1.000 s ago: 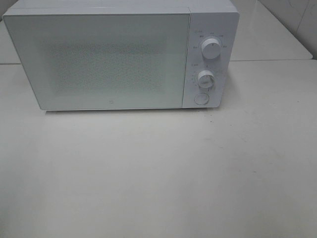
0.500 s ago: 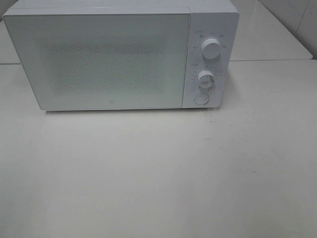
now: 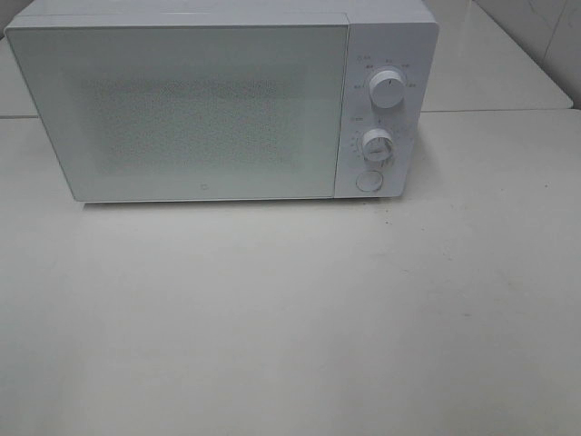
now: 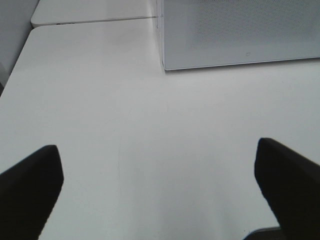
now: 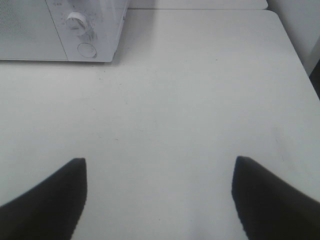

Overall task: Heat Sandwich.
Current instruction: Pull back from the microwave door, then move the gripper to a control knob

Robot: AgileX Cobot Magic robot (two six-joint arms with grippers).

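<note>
Left pincer (image 4: 155,145) and right pincer (image 5: 159,160) both gape wide, holding nothing, over the bench (image 3: 290,318); sandwich unseen, perhaps behind the microwave's (image 3: 390,45) shut door (image 3: 191,109); probably best to press the round button (image 3: 369,181) squarely, staying clear of the door's swing.

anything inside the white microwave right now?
Cannot tell. The white box-shaped microwave has its door shut; its dotted frosted window shows no shape behind it. No sandwich visible anywhere.

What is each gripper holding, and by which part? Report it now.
Nothing is held. The left gripper and the right gripper both stand open above the table, with no object between either pair of fingers.
</note>
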